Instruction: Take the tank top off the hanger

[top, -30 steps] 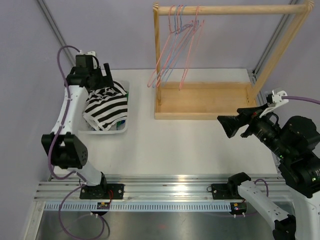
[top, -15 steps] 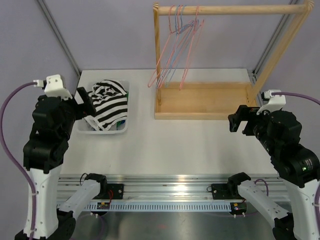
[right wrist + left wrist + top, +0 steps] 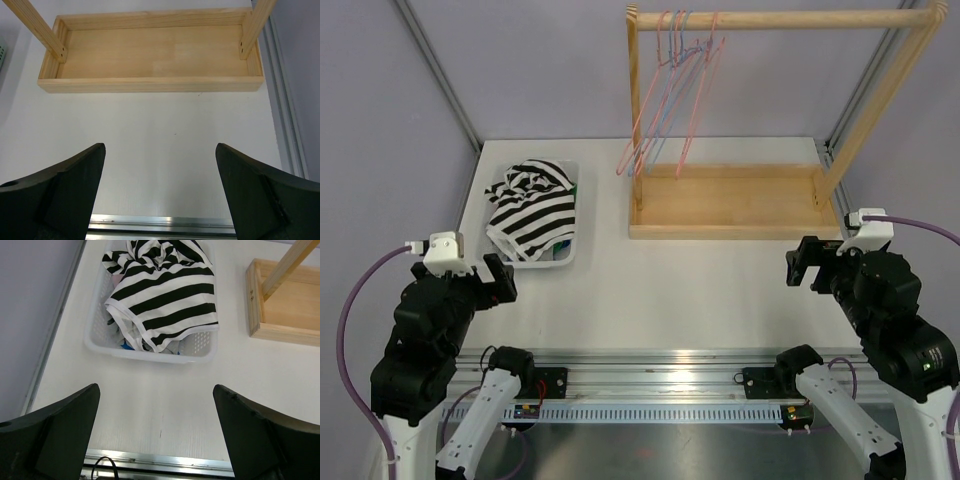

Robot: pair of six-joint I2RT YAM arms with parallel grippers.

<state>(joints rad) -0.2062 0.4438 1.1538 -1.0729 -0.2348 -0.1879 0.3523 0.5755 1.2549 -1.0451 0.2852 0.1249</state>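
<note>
Though in basket (image 3: 200,346), tank top (image 3: 165,295) (straps indistinct)

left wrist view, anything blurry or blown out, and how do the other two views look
Left wrist: striped tank top and basket sharp, evenly lit; the fingers near the lens are dark and soft-edged. Right wrist: wooden base crisp, soft shadows only. Top external: a bright glare patch on the metal rail, otherwise even light.
</note>
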